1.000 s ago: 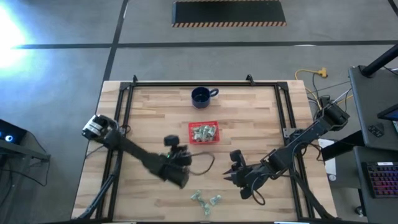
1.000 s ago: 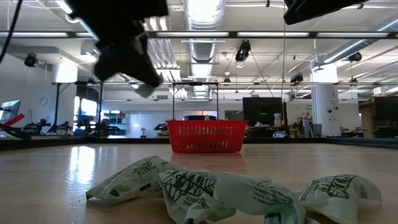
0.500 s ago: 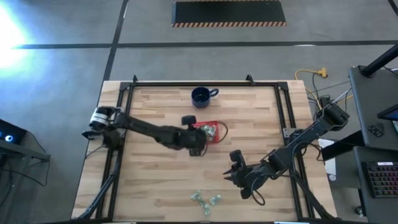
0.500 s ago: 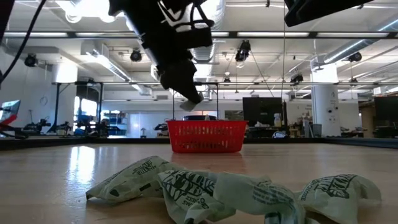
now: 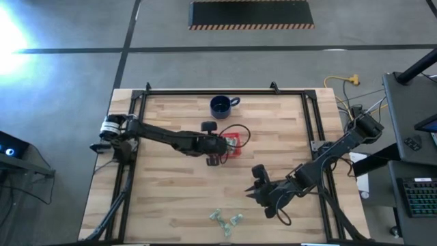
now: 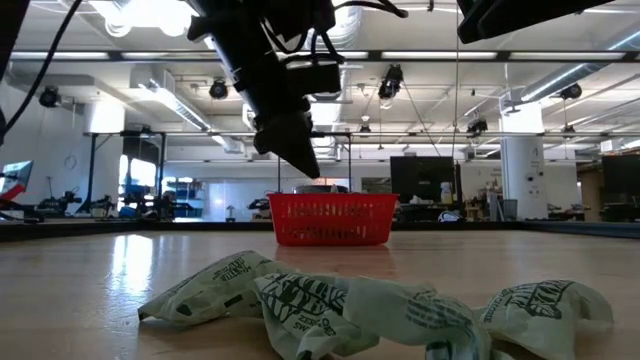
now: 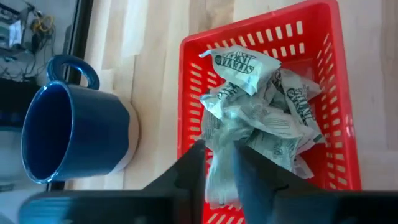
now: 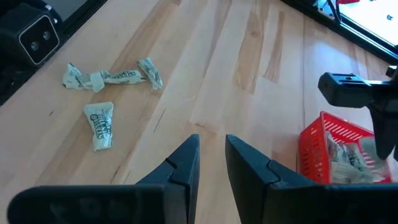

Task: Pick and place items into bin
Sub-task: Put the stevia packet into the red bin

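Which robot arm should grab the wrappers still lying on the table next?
Probably the right. The right gripper hangs over bare wood near the loose wrappers at the table's front edge, holding nothing. The left gripper is farther back over the red bin, letting a wrapper go onto the pile.

Two dark jointed arms, black looping cables, silver-banded left base joint.

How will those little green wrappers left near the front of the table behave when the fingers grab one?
The loose wrappers look crumpled and thin, so they will probably be floppy and crush flat in a grasp. They seem very light, likely to slide on the smooth wooden table if nudged. Being flat, they should not roll.
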Available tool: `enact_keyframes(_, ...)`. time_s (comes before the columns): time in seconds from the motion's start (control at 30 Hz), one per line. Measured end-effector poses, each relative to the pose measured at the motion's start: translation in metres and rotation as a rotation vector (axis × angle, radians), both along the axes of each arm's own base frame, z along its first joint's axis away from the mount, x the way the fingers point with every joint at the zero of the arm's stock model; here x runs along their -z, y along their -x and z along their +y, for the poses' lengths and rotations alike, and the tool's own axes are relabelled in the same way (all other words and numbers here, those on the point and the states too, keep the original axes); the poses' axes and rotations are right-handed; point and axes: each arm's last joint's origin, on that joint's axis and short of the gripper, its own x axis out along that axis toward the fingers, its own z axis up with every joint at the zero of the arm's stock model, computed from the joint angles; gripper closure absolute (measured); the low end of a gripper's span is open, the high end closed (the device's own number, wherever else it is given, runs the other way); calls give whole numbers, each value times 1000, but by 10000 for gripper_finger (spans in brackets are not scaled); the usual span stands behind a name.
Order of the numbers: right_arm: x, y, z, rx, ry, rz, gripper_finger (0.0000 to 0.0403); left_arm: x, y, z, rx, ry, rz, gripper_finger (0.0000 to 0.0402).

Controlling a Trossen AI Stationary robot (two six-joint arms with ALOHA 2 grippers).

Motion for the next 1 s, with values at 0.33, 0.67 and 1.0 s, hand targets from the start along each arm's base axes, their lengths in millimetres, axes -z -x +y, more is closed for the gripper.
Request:
enact_keyframes(0.33,2,0,1,9,-68,20,335,-10,18,1,14,76,106,261)
enact_keyframes(0.67,26,-19,14,-75,-55,38,335,-41,68,-59,93,241,22,256)
enact_keyframes(1.0,34,-39,31,-150,-204,54,329,-32,113,-147,252,148,-248,255)
